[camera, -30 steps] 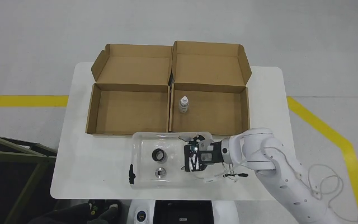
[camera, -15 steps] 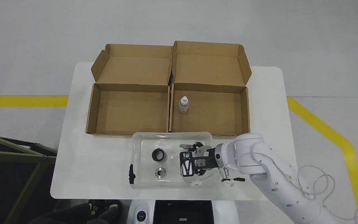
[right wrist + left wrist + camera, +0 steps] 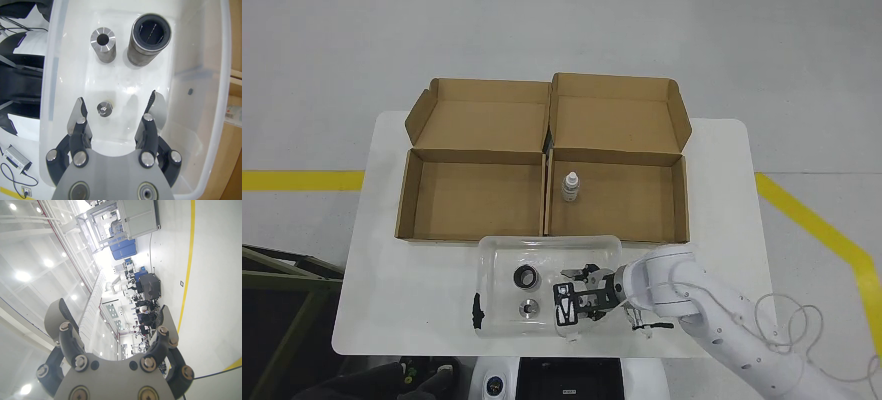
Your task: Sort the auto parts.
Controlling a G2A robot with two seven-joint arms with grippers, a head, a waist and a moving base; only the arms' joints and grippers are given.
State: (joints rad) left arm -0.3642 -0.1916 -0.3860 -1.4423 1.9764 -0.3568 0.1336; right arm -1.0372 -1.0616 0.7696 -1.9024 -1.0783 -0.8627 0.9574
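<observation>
Top view: a clear plastic bin (image 3: 542, 240) sits at the near edge of the bench (image 3: 382, 280), with two open cardboard boxes just beyond it on the far side. The left box (image 3: 472, 200) has a bare floor. The right box (image 3: 632, 205) holds a small white bottle (image 3: 570, 186), upright near its left wall.

In the left half of the bin stand two parts. A large dark-rimmed cylinder (image 3: 526, 276) is on the far side and a steel sleeve (image 3: 529, 308) on the near side, close together but apart.

The right gripper (image 3: 564, 303) is inside the bin, to the right of both parts. Right wrist view: the jaws are spread wide and hold nothing. A small steel plug (image 3: 105, 108) stands on the bin floor between the fingers (image 3: 83, 108), closer to one than the other and touching neither. The sleeve and the cylinder stand ahead of the jaws (both upright, bores facing up).

Left wrist view: the left gripper (image 3: 112, 304) points away from the bench, toward the room. Its jaws are wide and empty.
</observation>
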